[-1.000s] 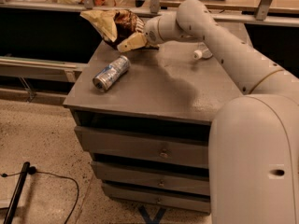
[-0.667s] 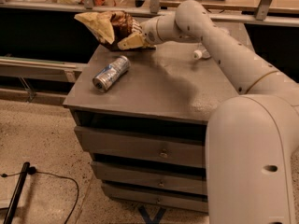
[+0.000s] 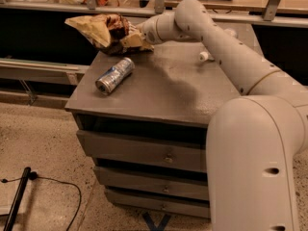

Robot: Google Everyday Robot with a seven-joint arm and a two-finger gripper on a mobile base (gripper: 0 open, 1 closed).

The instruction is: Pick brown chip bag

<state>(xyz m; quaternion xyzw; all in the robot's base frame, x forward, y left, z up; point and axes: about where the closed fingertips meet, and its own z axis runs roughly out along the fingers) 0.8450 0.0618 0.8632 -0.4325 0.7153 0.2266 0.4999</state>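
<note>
Grey cabinet (image 3: 159, 95) with stacked drawers (image 3: 144, 150), all closed, contents hidden. On top near left edge: silver-blue can (image 3: 114, 75) on its side, open or sealed impossible to tell. On back-left corner: brown chip bag (image 3: 98, 28), crumpled, pale yellow end out to the left. At its right end gripper (image 3: 131, 36), fingers still closing on the foil and partly in view. Arm (image 3: 216, 47) across back-right of top. Just beside it a small white cap (image 3: 203, 57), rest of that item hidden behind arm. Lower left on floor: black rod (image 3: 18, 198) and thin cable (image 3: 57, 186), both cut off at frame edge. Shelf clutter behind bag too dim to name.
</note>
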